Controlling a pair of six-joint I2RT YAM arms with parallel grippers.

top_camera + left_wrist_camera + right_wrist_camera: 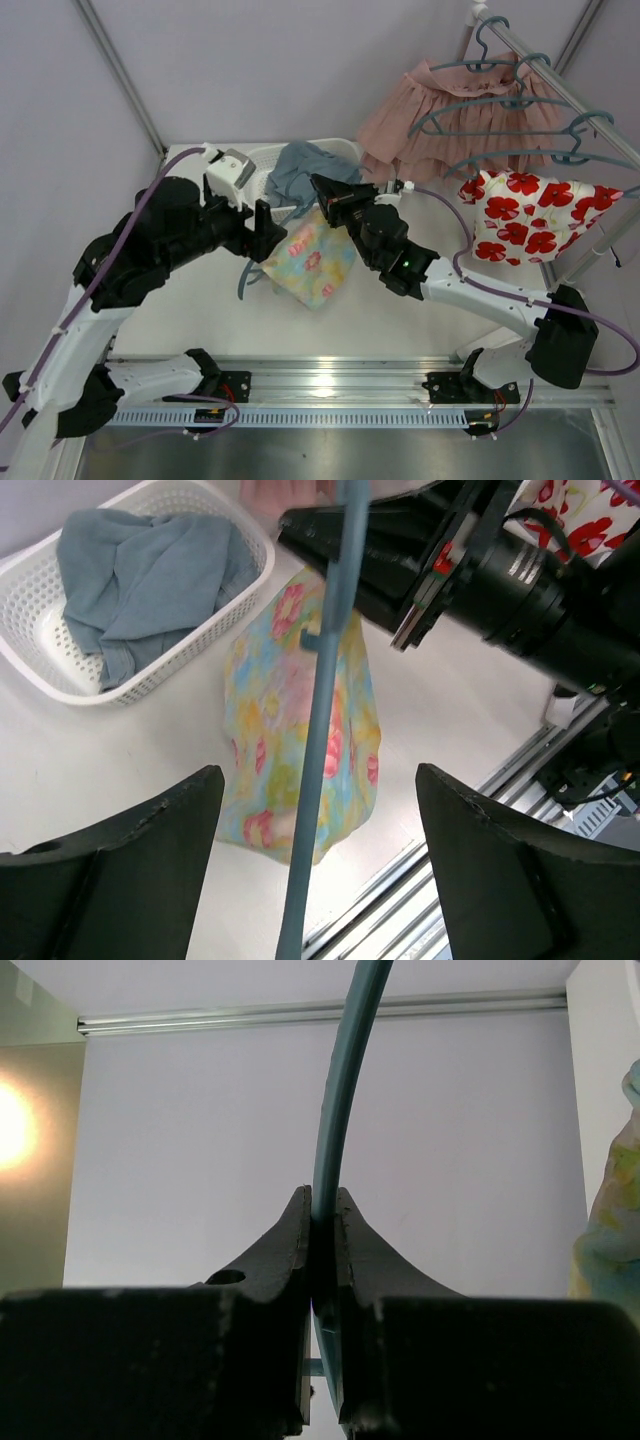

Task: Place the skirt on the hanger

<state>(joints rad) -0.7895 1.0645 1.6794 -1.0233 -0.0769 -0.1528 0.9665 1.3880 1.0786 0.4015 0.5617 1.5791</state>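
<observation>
The right arm [470,290] reaches in from the right, jaws clamped on the hanger [345,1080] bearing the skirt [312,258]. The left arm [150,250] folds in opposite, jaws wide apart astride the hanger.

Soft cloth skirt [262,715], smooth plastic hanger [318,730]

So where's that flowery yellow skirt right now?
Top view, mid-table: the skirt hangs on the teal hanger in the right hand, near the white basket.
</observation>
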